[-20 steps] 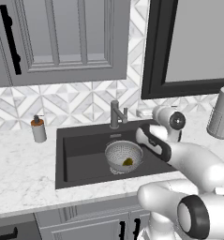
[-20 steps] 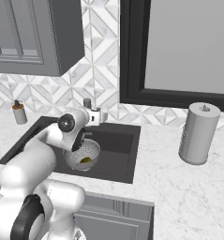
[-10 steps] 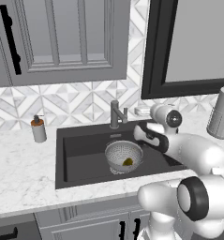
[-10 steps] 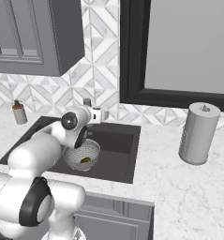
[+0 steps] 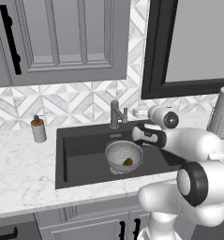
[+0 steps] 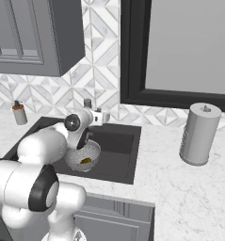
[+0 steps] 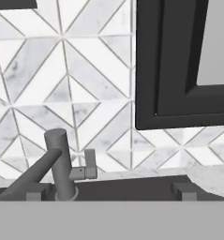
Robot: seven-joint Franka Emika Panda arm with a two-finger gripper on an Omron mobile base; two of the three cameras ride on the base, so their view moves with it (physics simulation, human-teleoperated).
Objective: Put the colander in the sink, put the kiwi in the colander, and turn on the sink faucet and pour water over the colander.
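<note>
Hand view looked level along the gripper (image 7: 111, 192) at the sink faucet (image 7: 57, 164), whose upright post stood at lower left with its spout angling off toward the left edge and its small side lever (image 7: 86, 168) jutting to the right of the post. The two dark fingertips (image 7: 184, 191) rose far apart at the bottom, jaws spread wide with nothing between them, and the lever sat between their lines but further back, not yet touched.

From the left base view, the colander (image 5: 124, 156) already sat inside the sink (image 5: 80, 154), near its middle and in front of the faucet, with the kiwi (image 5: 128, 162) lying in its bowl. The right base view showed the same, the fruit low in the perforated bowl.

So the first two steps looked done, and the step in hand was turning on the water. No stream showed from the spout. The next move probably called for advancing toward the lever, meeting it squarely and pushing it, with the spout aimed over the colander.
</note>
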